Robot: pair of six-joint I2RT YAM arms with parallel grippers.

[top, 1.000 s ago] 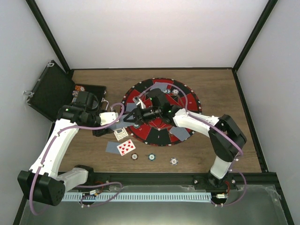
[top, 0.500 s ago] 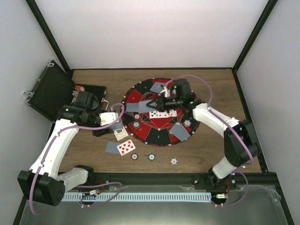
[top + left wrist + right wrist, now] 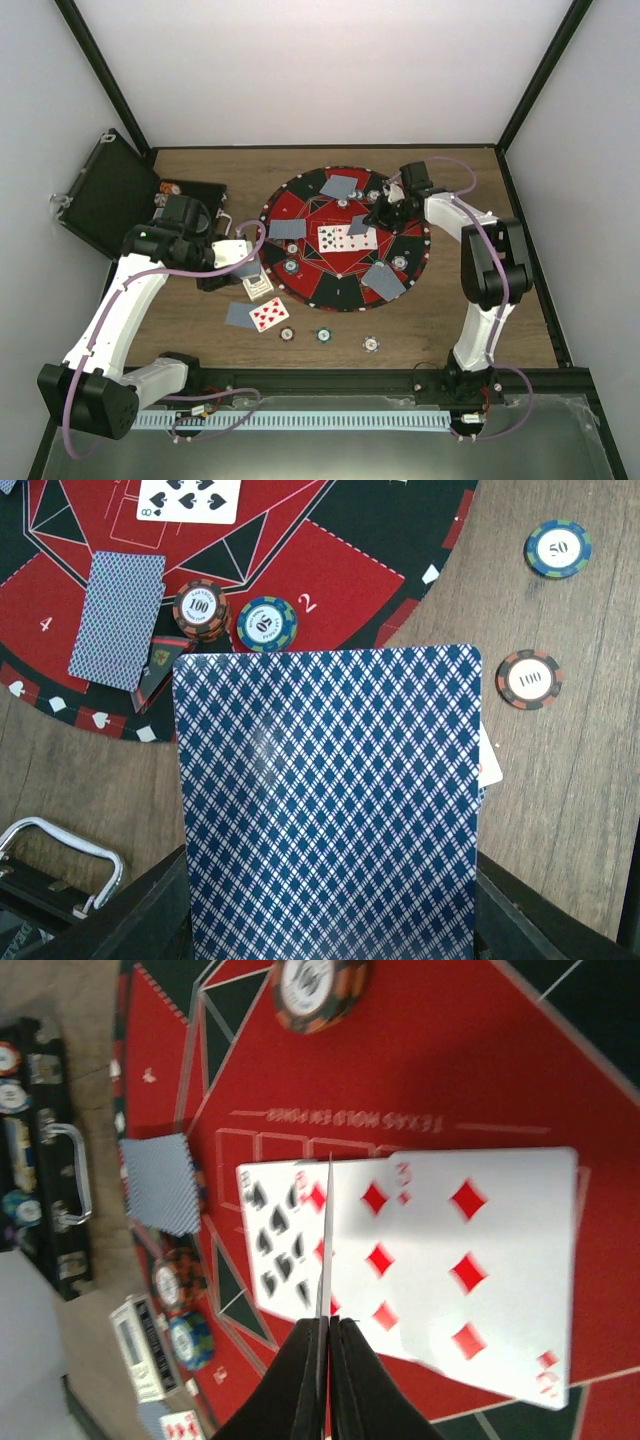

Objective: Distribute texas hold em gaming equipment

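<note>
My left gripper [image 3: 247, 262] is shut on a deck of blue-backed cards [image 3: 325, 800], held off the left rim of the round mat [image 3: 400, 230]. Over the mat's right half, my right gripper [image 3: 378, 214] is shut on a single card [image 3: 326, 1230], seen edge-on in the right wrist view. Beneath that card, three face-up cards [image 3: 347, 238] lie at the mat's centre, two with red diamonds [image 3: 470, 1260] and one with spades [image 3: 275, 1245]. Face-down cards [image 3: 338, 186] and chips [image 3: 291, 266] lie on the mat. Three chips [image 3: 323, 335] sit on the wood near the front.
The open black case [image 3: 110, 195] stands at the far left, behind my left arm. A face-up card [image 3: 268, 313] and a face-down one [image 3: 240, 315] lie on the wood below the deck. Black frame posts border the table.
My right gripper has drawn away from the deck and swung right across the mat with one card pinched in it. The left arm and deck have stayed put.
</note>
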